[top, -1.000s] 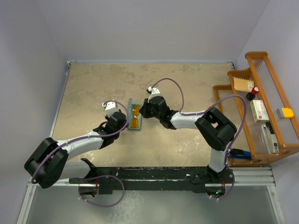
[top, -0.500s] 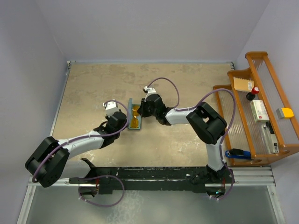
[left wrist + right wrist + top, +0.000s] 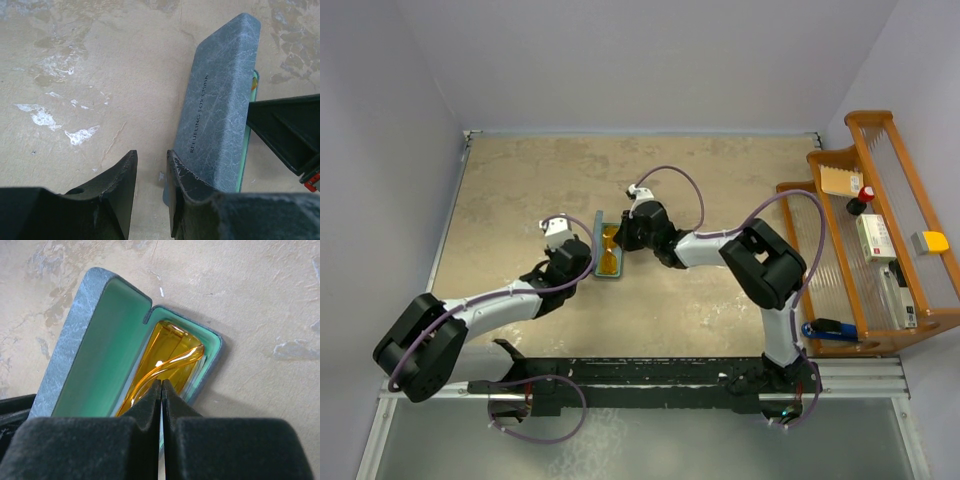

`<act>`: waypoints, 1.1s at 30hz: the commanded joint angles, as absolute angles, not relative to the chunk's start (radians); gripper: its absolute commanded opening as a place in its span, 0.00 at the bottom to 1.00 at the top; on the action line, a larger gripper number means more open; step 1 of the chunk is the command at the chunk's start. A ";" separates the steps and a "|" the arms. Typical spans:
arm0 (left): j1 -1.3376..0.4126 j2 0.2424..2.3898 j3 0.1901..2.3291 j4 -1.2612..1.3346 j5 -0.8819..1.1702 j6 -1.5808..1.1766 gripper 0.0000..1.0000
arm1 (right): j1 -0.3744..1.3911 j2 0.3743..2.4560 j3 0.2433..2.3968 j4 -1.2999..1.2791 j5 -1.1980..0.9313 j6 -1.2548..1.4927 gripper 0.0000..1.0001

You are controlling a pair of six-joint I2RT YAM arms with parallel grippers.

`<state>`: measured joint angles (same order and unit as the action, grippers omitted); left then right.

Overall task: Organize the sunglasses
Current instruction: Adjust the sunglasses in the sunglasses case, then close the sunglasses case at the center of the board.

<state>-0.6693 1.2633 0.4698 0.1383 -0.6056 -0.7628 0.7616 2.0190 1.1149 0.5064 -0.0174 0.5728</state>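
The grey-blue case [image 3: 598, 222] stands open at mid-table, its lid raised on the left. The orange-amber sunglasses [image 3: 610, 252] lie folded in its teal-lined tray, also clear in the right wrist view [image 3: 172, 352]. My right gripper [image 3: 624, 238] is shut, and its tips [image 3: 161, 383] rest on the curved amber temple over the tray, with the lid's green inside [image 3: 95, 355] to the left. My left gripper [image 3: 586, 266] is slightly open and empty at the lid's outer side [image 3: 220, 95]. Its fingers [image 3: 151, 157] are low over the table, the right one against the case's near corner.
A wooden rack [image 3: 880, 240] with boxes and small items stands along the right wall. A blue tool [image 3: 832, 328] lies at its near end. Walls close off the table at left and back. Bare stained tabletop surrounds the case.
One second ago my right arm's elbow swung left and the gripper shifted slightly up-left over the case. Nothing has moved since. The left arm has stayed put.
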 commanded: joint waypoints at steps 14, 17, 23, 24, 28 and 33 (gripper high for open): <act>-0.672 1.164 0.635 0.032 -0.654 -0.713 0.31 | 0.738 1.787 0.919 0.550 -0.007 0.560 0.00; -0.672 1.206 0.668 0.042 -0.596 -0.692 0.32 | 0.734 1.796 0.893 0.565 -0.011 0.563 0.00; -0.672 1.296 0.695 0.064 -0.531 -0.685 0.32 | 0.733 1.834 0.887 0.577 -0.025 0.563 0.00; -0.672 1.303 0.695 0.071 -0.527 -0.684 0.32 | 0.733 1.839 0.889 0.579 -0.028 0.566 0.00; -0.671 1.328 0.695 0.082 -0.524 -0.681 0.33 | 0.733 1.858 0.896 0.585 -0.042 0.571 0.00; -0.670 1.347 0.692 0.094 -0.515 -0.679 0.26 | 0.732 1.882 0.897 0.583 -0.055 0.572 0.00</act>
<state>-0.6693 1.3312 0.6621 0.0502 -0.5308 -0.7036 0.7338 1.8748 0.8860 0.5385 -0.0299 0.5694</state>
